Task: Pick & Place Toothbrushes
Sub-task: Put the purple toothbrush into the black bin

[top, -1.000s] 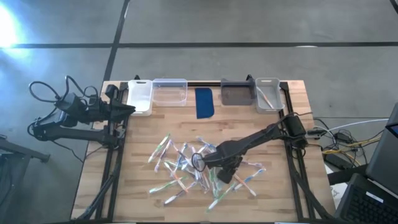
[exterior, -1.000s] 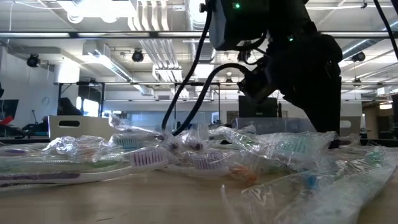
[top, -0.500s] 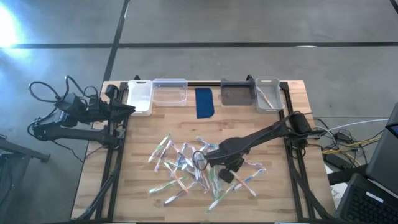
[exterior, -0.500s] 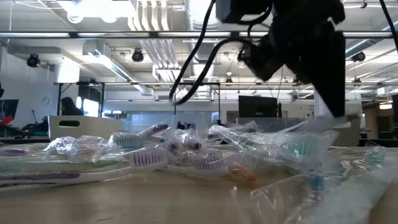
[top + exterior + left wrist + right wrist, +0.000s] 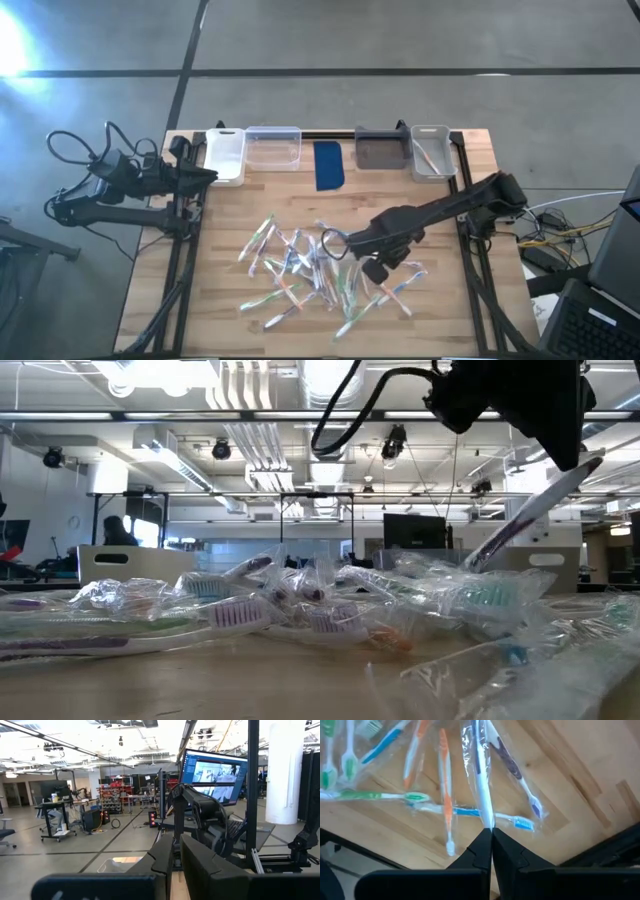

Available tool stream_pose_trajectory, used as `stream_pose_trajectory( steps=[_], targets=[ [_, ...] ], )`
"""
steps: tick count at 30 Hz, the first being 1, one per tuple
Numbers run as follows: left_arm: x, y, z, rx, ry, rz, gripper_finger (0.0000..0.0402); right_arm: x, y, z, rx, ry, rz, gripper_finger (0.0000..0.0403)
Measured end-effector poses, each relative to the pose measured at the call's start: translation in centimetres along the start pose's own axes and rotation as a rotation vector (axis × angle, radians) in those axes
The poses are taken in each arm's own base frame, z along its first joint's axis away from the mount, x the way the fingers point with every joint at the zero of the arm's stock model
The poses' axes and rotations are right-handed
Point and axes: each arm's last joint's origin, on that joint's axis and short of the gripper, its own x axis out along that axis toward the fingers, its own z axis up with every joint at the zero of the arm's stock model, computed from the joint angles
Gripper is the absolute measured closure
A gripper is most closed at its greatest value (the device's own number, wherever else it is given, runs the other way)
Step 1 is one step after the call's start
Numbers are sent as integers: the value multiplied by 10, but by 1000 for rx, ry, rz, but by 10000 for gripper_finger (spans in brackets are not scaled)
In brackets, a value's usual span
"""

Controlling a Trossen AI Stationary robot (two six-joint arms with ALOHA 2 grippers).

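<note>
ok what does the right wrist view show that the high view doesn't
Only the right wrist view: the right claw shut on one wrapped white toothbrush, pinched at its end and hanging above the table. Only the high view: the bins, the blue pad and the left arm parked at the table's left edge. Both: loose toothbrushes scattered on the wooden table.

Wrapped toothbrushes (image 5: pixel 320 275) lie scattered mid-table; one white toothbrush (image 5: pixel 481 780) hangs lifted, tilted.

No legible text, label, brand, number or sign anywhere.
</note>
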Motion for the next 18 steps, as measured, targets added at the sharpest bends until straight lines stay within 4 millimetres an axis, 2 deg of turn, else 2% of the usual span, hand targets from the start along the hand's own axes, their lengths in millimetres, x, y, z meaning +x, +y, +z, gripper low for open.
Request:
stream_pose_trajectory(
  steps=[8,11,15,18],
  targets=[
    [0,0,0,0,0,1,360,-14,-5,-11,-82,-58,39,395],
    [0,0,0,0,0,0,360,-12,-6,-11,-135,-48,36,395],
    [0,0,0,0,-1,0,360,3,-4,-7,-174,-12,34,395],
    [0,0,0,0,-1,0,360,26,-4,-4,-175,8,29,395]
  ],
)
